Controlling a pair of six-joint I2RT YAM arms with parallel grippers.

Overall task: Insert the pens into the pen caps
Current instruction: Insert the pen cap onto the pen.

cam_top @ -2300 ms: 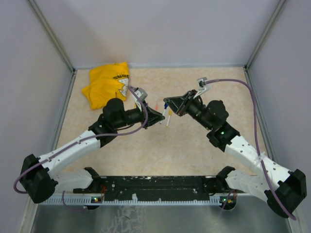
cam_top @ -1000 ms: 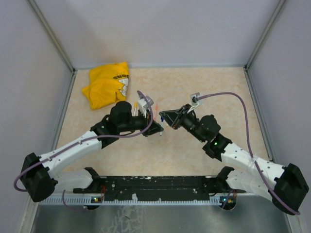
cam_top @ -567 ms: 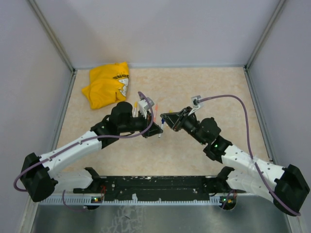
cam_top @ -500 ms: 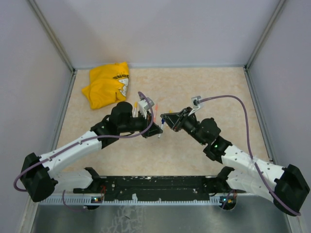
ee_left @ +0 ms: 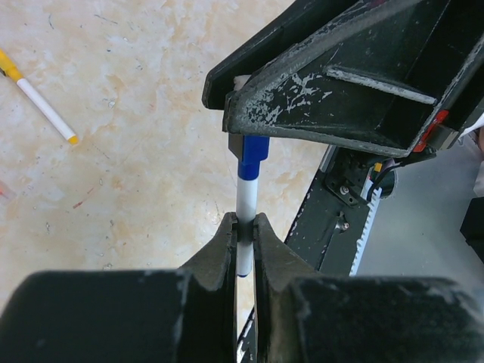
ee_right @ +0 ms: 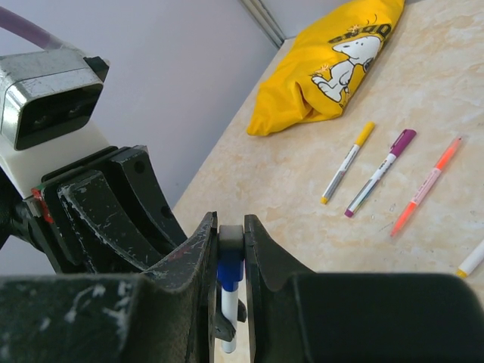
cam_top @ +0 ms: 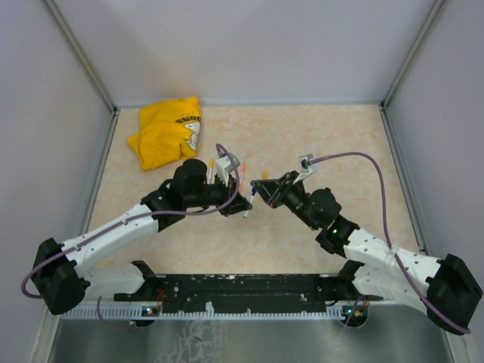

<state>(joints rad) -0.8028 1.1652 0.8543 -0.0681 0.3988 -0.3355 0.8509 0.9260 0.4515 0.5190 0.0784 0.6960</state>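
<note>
Capping is well along: three pens (ee_right: 378,181) at 12 o'clock on the worktop (cam_top: 318,136) look capped. Our left end effector (ee_left: 243,224) clamps a white pen (ee_left: 244,198), our right end effector (ee_right: 231,243) pinches the blue cap (ee_right: 229,274) over its tip; pressing home remains.

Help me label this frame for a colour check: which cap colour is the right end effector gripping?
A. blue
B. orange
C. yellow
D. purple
A: the right end effector is shut on a blue cap, which sits at the tip of the pen held by the left end effector.
</note>
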